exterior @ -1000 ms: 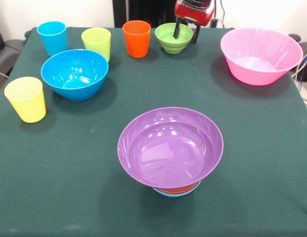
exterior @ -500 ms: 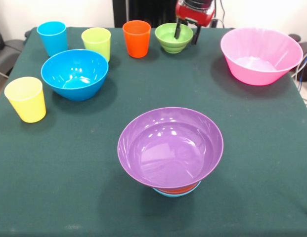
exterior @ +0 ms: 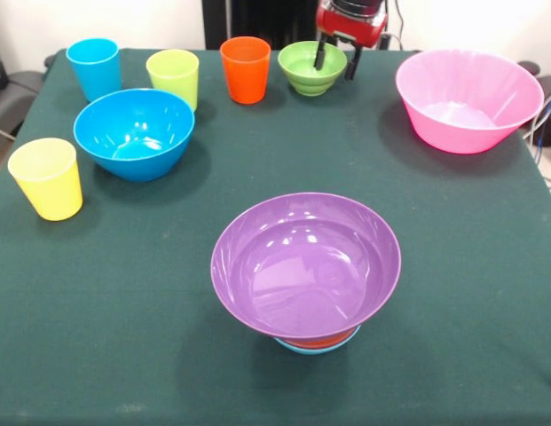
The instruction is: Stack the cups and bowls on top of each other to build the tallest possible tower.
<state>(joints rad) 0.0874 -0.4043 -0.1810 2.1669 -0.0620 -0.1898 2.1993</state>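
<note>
The tower stands near the front: a wide purple bowl (exterior: 306, 266) rests on an orange bowl (exterior: 321, 338) and a light-blue bowl (exterior: 312, 348), whose rims just peek out below. At the far edge my gripper (exterior: 335, 60) is open, straddling the right rim of the small green bowl (exterior: 304, 73), one finger inside and one outside. The deep blue bowl (exterior: 133, 133) sits at the left and the large pink bowl (exterior: 468, 99) at the right. The blue cup (exterior: 93, 67), lime green cup (exterior: 173, 78), orange cup (exterior: 245, 69) and yellow cup (exterior: 46, 177) stand upright and apart.
Everything sits on a dark green tablecloth (exterior: 435, 266). The orange cup stands close to the green bowl's left side. The table's edges run along the left and right of the view.
</note>
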